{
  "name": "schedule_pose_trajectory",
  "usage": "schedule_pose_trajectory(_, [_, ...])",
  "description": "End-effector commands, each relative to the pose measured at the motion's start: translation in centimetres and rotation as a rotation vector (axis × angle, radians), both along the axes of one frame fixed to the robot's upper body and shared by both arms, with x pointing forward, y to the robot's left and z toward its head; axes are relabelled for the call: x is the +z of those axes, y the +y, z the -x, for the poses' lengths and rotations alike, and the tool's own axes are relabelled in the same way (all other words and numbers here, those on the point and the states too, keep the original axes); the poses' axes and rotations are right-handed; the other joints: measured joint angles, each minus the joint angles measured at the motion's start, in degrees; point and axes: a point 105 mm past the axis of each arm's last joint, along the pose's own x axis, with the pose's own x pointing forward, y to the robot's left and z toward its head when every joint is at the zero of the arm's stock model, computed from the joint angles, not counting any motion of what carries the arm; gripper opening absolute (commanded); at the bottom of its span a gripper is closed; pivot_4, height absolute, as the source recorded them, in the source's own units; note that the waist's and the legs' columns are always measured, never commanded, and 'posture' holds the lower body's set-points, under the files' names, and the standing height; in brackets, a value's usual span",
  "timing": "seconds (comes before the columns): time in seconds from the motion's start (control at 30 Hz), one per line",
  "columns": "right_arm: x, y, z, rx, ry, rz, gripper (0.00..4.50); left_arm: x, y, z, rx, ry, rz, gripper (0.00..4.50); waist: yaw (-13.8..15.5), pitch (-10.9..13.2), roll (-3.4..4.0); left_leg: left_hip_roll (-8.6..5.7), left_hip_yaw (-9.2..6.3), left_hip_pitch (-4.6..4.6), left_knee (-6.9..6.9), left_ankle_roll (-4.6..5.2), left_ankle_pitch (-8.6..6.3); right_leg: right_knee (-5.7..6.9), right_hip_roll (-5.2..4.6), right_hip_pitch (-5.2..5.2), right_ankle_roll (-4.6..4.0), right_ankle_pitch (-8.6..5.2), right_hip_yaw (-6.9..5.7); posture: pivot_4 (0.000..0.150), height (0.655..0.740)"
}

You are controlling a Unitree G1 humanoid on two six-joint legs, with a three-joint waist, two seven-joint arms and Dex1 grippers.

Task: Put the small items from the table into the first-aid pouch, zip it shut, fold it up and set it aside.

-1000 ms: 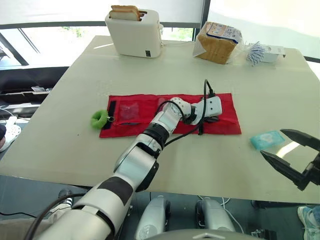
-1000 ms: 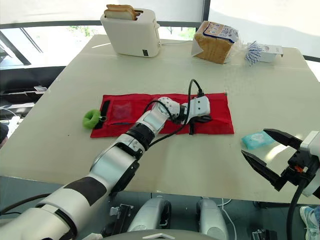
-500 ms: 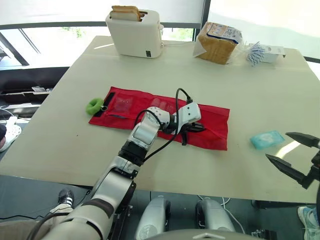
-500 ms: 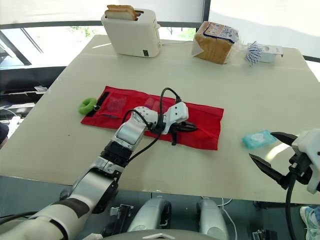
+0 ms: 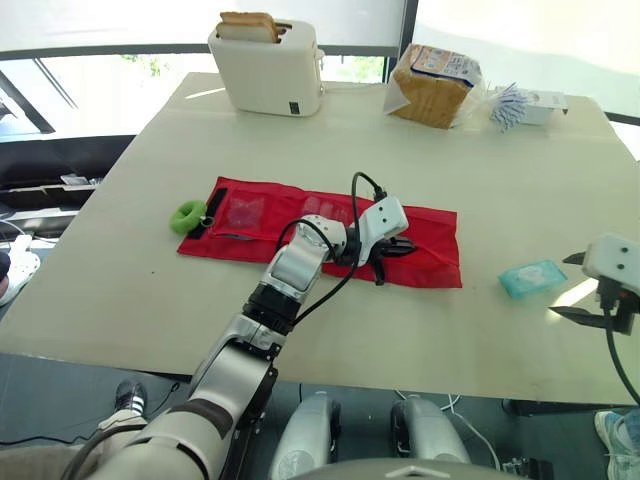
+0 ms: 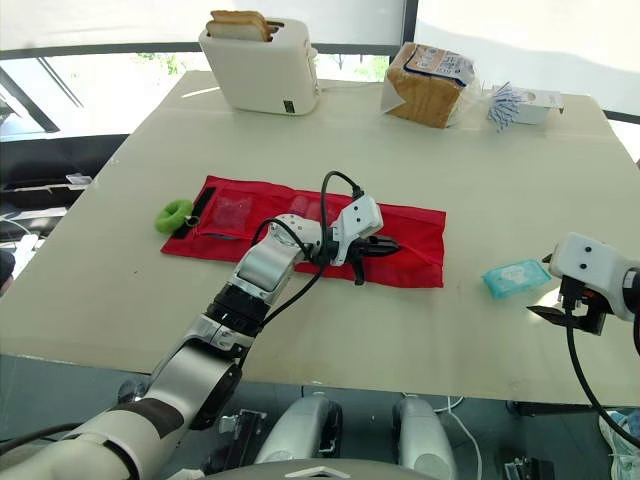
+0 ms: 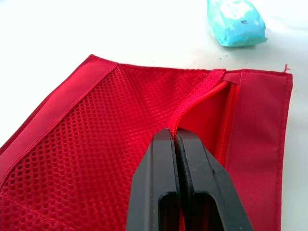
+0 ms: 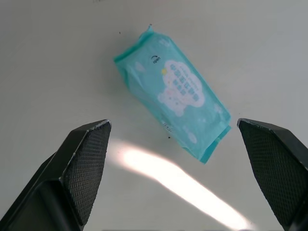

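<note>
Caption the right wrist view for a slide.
Open right end effector hovers over the teal wipes packet on the table.

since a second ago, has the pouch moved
Yes. Against the toaster, the pouch has slid toward the robot's left and turned a little, its left end now farther away, with the left gripper shut on it.

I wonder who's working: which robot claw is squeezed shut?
The left gripper, pinched shut on the zipper of the red pouch. The right gripper is spread wide open by the teal wipes pack.
</note>
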Motion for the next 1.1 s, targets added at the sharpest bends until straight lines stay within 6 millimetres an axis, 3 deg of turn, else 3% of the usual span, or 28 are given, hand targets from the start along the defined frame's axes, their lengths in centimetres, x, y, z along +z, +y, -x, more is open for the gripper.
schedule_pose_trajectory(0.03, [-0.7,-0.6,-1.4,0.051,0.021,0.055,4.50,1.5,-0.8,0.4,-0.019,-0.039,0.048,0.04,0.08,0.00,0.02,0.00,0.00,0.00,0.00,0.00,0.00,0.00,0.00,0.00,0.00,0.00,0.00,0.150,0.7400])
schedule_pose_trajectory(0.17, [-1.4,-1.0,-3.1,0.092,0.041,0.050,4.50,1.6,-0.8,0.3,-0.009,-0.037,0.055,0.04,0.03,-0.01,0.09,-0.01,0.03,-0.01,0.01,-0.01,0.01,-0.01,-0.02,0.00,0.00,0.01,0.01,0.150,0.7400])
schedule_pose_trajectory(0.4, [-2.8,-0.6,-4.1,0.161,0.101,0.048,4.50,1.4,-0.8,0.3,-0.001,-0.034,0.058,0.04,0.07,-0.01,0.15,-0.01,0.02,-0.01,0.01,-0.02,0.01,0.01,-0.04,0.00,0.00,0.01,-0.01,0.150,0.7400])
schedule_pose_trajectory(0.47, [-2.7,-0.1,-4.2,0.155,0.117,-0.009,3.97,1.4,-0.8,0.4,-0.001,-0.034,0.060,0.00,-0.01,-0.01,0.16,-0.01,0.03,0.00,0.01,-0.02,0.01,0.01,-0.04,0.01,0.00,0.02,0.01,0.150,0.7400])
schedule_pose_trajectory(0.5, [-2.6,0.0,-4.0,0.153,0.123,-0.029,3.48,1.5,-0.8,0.4,-0.001,-0.034,0.062,0.00,-0.03,-0.01,0.16,0.00,0.02,0.02,0.01,-0.02,0.01,0.02,-0.03,0.01,0.00,0.02,0.00,0.150,0.7400])
schedule_pose_trajectory(0.6, [-2.0,0.7,-3.2,0.128,0.110,-0.106,2.32,1.4,-0.9,0.5,0.003,-0.027,0.071,0.00,0.03,-0.01,0.16,0.01,-0.01,-0.01,0.01,-0.02,0.01,0.04,-0.06,0.01,-0.01,0.02,0.00,0.150,0.7400])
schedule_pose_trajectory(0.63, [-1.5,1.2,-2.5,0.090,0.093,-0.163,2.32,1.4,-0.9,0.6,0.002,-0.023,0.075,0.00,0.06,-0.03,0.20,0.01,-0.01,0.00,0.01,-0.02,0.01,0.05,-0.06,0.01,-0.01,0.02,0.00,0.150,0.7400])
schedule_pose_trajectory(0.67, [-1.1,1.7,-1.9,0.035,0.073,-0.218,1.79,1.4,-1.0,0.7,0.001,-0.018,0.079,0.00,0.50,-0.05,0.23,0.01,0.01,-0.01,0.01,-0.03,0.01,0.06,-0.07,0.00,-0.01,0.02,0.00,0.150,0.7400])
schedule_pose_trajectory(0.77, [0.3,2.8,0.3,-0.122,0.028,-0.353,1.79,1.3,-1.1,0.8,-0.001,-0.008,0.084,0.00,0.89,-0.07,0.35,0.02,-0.20,-0.15,0.02,-0.04,0.01,0.07,-0.20,-0.03,-0.01,0.01,0.03,0.150,0.7400])
schedule_pose_trajectory(0.9, [1.6,3.7,3.4,-0.322,-0.093,-0.328,1.79,1.6,-1.5,0.8,-0.011,0.009,0.098,0.00,1.01,-0.08,0.39,0.01,-0.19,-0.11,0.08,-0.01,-0.01,0.07,-0.37,0.03,-0.01,0.01,0.04,0.150,0.7400])
schedule_pose_trajectory(1.0, [2.1,7.0,5.1,-0.411,-0.128,-0.461,1.79,2.0,-2.5,0.4,0.010,0.003,0.110,0.00,0.75,-0.08,0.39,0.02,-0.22,-0.10,0.10,0.17,-0.12,0.08,-0.28,0.03,0.00,0.01,0.02,0.150,0.7400])
schedule_pose_trajectory(1.1, [1.1,9.1,5.0,-0.469,-0.123,-0.480,1.79,2.3,-3.3,0.1,0.015,0.004,0.115,0.00,0.65,-0.07,0.40,0.00,-0.24,-0.12,0.10,0.18,-0.13,0.08,-0.13,0.03,0.00,0.01,0.00,0.150,0.7400])
